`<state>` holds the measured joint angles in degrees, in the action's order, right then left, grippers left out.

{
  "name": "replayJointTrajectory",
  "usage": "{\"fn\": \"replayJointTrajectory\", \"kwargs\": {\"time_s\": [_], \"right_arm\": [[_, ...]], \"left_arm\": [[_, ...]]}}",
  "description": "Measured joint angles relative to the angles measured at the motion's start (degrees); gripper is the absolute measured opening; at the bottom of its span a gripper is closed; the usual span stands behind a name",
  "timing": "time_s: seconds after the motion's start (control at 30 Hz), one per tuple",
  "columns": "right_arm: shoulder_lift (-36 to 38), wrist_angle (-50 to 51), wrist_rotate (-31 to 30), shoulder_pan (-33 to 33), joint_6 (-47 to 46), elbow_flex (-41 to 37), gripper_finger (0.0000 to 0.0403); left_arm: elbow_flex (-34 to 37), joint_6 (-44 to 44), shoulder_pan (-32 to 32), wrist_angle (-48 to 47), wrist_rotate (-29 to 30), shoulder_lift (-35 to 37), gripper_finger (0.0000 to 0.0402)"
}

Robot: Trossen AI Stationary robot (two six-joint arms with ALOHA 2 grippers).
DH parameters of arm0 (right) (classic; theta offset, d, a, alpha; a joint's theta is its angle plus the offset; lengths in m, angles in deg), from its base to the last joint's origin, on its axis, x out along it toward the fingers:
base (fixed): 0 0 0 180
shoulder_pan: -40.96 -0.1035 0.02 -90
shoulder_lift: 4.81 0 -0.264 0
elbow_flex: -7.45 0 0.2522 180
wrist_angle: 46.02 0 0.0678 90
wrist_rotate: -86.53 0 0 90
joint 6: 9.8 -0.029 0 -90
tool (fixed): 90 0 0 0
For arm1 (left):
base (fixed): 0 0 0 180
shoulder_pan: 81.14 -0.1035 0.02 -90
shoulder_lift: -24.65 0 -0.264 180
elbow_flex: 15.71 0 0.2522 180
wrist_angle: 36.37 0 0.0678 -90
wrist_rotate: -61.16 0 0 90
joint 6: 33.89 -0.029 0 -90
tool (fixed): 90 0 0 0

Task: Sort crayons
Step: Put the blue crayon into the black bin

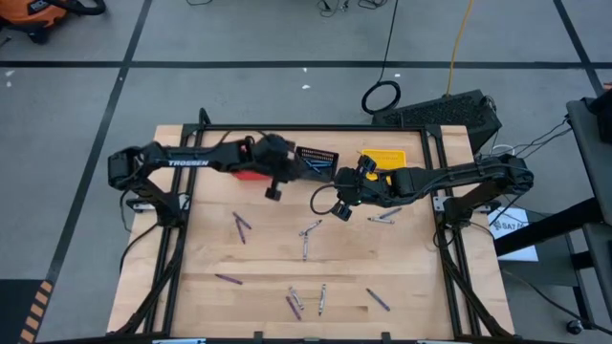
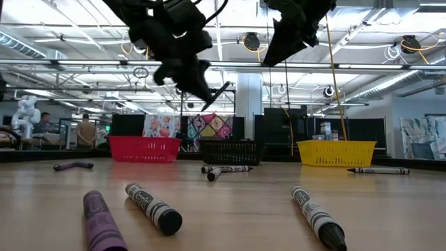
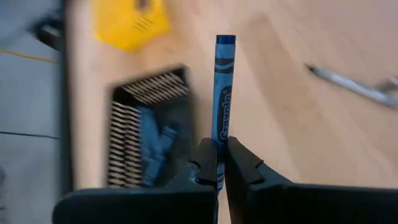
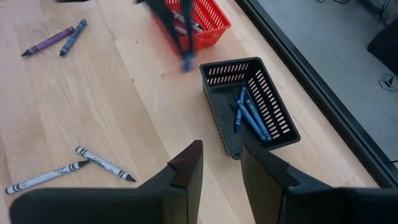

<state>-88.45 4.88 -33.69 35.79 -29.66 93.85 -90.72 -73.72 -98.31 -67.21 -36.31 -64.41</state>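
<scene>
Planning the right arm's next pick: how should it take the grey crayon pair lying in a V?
Judging by the right wrist view, grip the grey crayon mid-shaft from straight above, fingers across its width; it lies flat, touching its partner only at one end.

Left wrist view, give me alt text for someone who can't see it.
The left pincer is shut on a blue crayon that sticks straight out from it above the wooden table. Beside it sits a black basket with blue crayons inside, a yellow basket beyond, and a grey crayon lying off to one side.
</scene>
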Motion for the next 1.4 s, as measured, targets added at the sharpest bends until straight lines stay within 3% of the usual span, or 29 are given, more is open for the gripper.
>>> {"fn": "replayJointTrajectory", "kwargs": {"time_s": [0.33, 0.87, 1.4], "right_arm": [[0.0, 0.02, 0.0, 0.0, 0.01, -0.02, 0.0096], [0.0, 1.01, 0.0, -0.01, 0.0, -0.02, 0.0096], [0.0, 0.92, 0.0, -0.02, -0.46, -0.01, 0.0096]], "left_arm": [[-5.69, -2.84, -5.42, 3.21, -2.39, -6.15, 0.0001], [-11.69, -2.11, -8.12, 2.38, -2.41, -19.69, 0.0006], [-11.69, 4.0, -10.56, 0.69, -1.01, -21.07, 0.0042]]}}
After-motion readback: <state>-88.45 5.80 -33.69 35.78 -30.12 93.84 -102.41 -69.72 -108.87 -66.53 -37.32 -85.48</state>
